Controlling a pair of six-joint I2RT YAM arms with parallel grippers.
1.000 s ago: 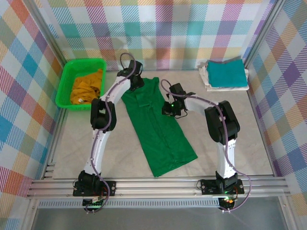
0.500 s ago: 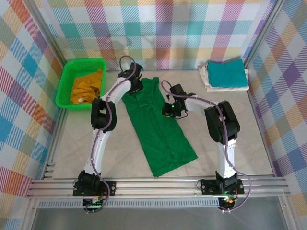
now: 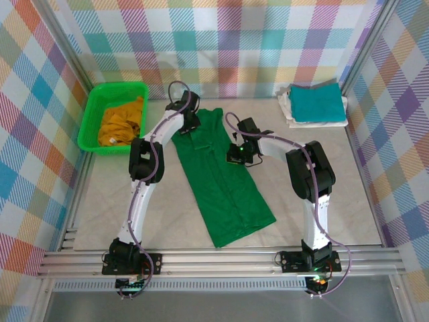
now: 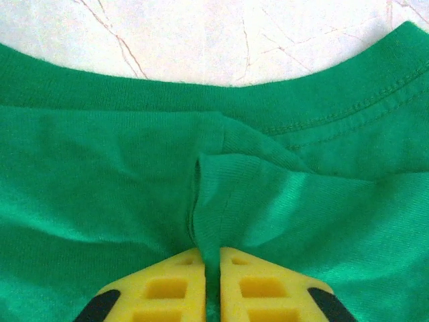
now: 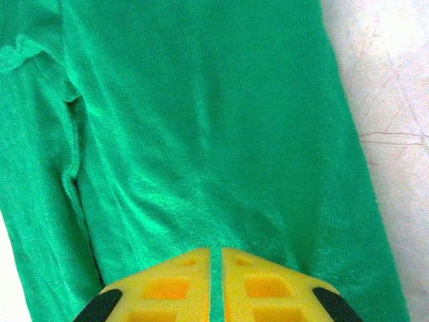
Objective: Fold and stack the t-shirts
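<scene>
- On the counter (image 3: 335,201), between the two arms, the green shirt (image 3: 224,181) lies flat as a long, narrow strip. It slants from the far middle toward the near right, with its collar (image 4: 201,94) at the far end.
- The left gripper (image 3: 190,124) rests on the collar end of the green shirt, at its left edge.
- In the left wrist view its yellow fingers (image 4: 167,288) are pressed together on a raised ridge of green cloth just below the collar. The ridge stands up from the flat cloth and runs into the slit between them, so this gripper is pinching the green shirt.
- The right gripper (image 3: 236,153) sits at the right edge of the green shirt, a little nearer the arms than the left gripper.
- In the right wrist view its fingers (image 5: 268,285) are drawn together with only a thin line between them, down on smooth green cloth close to the shirt's edge. Bare counter shows just beyond. Whether any cloth is caught in that line cannot be told.
- The yellow shirt (image 3: 120,121) lies crumpled in the basket (image 3: 114,86) at the far left, well apart from the green shirt.
- The teal shirt (image 3: 314,102) lies folded on the folded white shirt (image 3: 318,123) at the far right corner of the counter.
</scene>
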